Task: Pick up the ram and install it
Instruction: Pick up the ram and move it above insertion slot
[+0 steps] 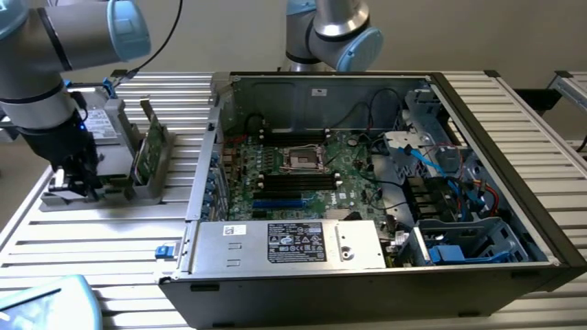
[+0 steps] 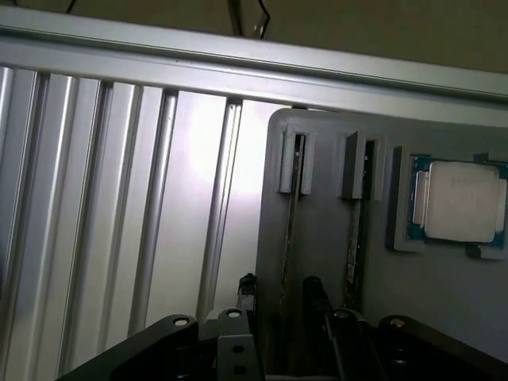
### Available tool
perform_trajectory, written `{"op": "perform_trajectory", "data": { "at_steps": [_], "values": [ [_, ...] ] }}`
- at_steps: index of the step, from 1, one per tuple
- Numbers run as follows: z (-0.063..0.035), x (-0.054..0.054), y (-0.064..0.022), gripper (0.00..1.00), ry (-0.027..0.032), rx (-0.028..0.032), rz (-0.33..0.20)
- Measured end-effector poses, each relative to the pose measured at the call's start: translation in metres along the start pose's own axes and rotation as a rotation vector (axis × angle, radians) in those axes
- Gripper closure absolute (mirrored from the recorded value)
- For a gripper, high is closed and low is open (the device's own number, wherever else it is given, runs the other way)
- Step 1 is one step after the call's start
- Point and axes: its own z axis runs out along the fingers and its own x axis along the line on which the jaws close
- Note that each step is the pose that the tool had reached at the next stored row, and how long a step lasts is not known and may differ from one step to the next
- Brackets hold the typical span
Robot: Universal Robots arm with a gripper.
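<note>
Pickup is the step in hand. The ram (image 2: 290, 214) stands on edge in a slot of the grey holder (image 2: 324, 238) on the tabletop (image 2: 119, 206), not yet lifted. As far as I can judge, nothing has gone into the open computer case (image 1: 367, 302).

The end effector (image 2: 279, 305) hangs low over the holder with its jaws about half open, gripping nothing. In the wrist view its two fingers (image 2: 248, 290) stand one on each side of the stick's thin edge, apparently without touching it (that part of the view is dark, so contact is hard to rule out). A second stick (image 2: 357, 214) sits in the neighbouring slot, and a processor chip (image 2: 459, 200) lies in a recess beside that.

By my reading, the grasp calls for the jaws to be centred on the one stick, clear of its neighbour. They should close squarely on its flat faces, so that it can leave the slot straight rather than tilt and bind.
</note>
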Motion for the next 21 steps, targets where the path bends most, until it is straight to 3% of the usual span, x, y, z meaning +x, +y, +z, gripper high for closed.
{"op": "perform_trajectory", "data": {
  "at_steps": [7, 21],
  "values": [
    [0.0056, -0.0027, -0.0009, 0.63, -0.0057, 0.0030, 0.010],
    [0.0059, -0.0030, -0.0008, 0.63, -0.0093, 0.0028, 0.048]
  ]
}}
